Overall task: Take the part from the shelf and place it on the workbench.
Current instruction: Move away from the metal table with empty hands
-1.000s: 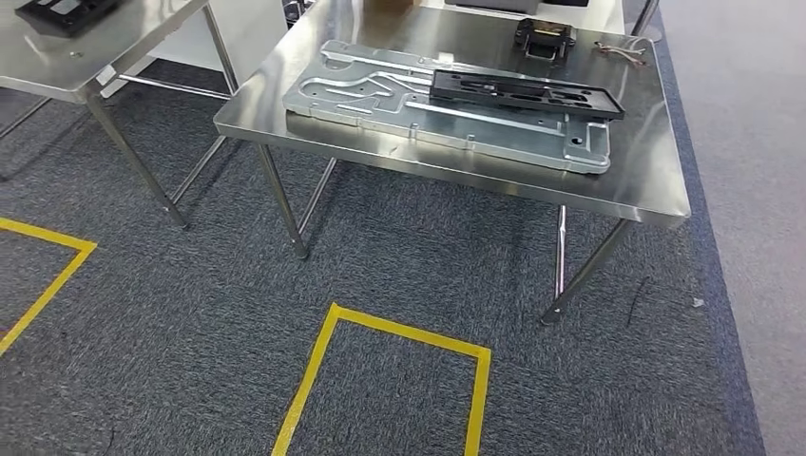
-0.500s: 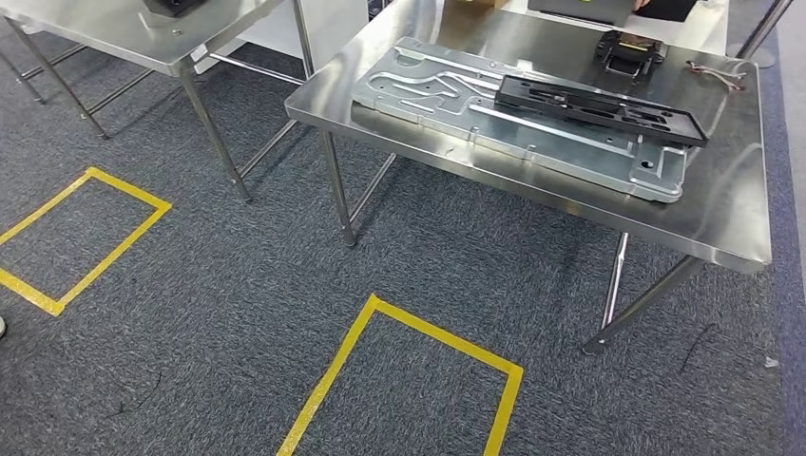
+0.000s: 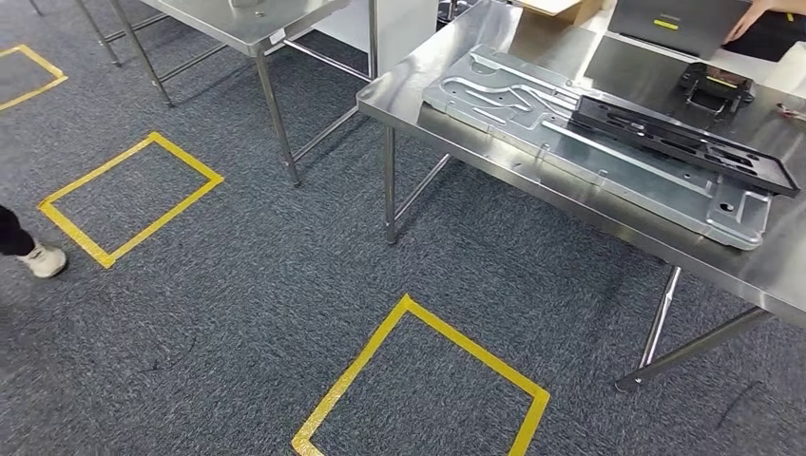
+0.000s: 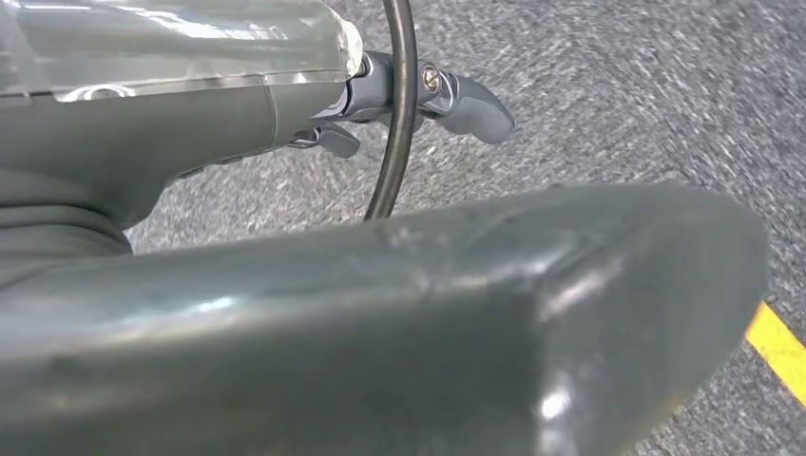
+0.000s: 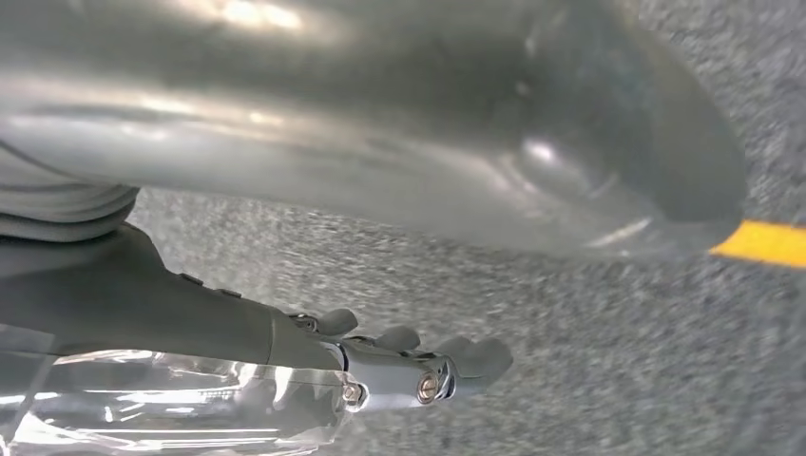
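A long black frame part lies on a large silver stamped plate on the steel workbench at the upper right of the head view. Both arms hang at my sides, away from the bench. In the left wrist view my left hand is over grey carpet, its thumb close to the camera and its fingers stretched out around nothing. My right hand hangs the same way, fingers extended and holding nothing.
A small black piece, a grey laptop and a cardboard box sit at the bench's far side, where a person's hand reaches in. A second steel table stands far left. Yellow tape squares mark the carpet. A person's shoe is at the left edge.
The whole picture has shifted: the camera has swung left, so the workbench now sits further right. A person's shoe has come into view at the left edge.
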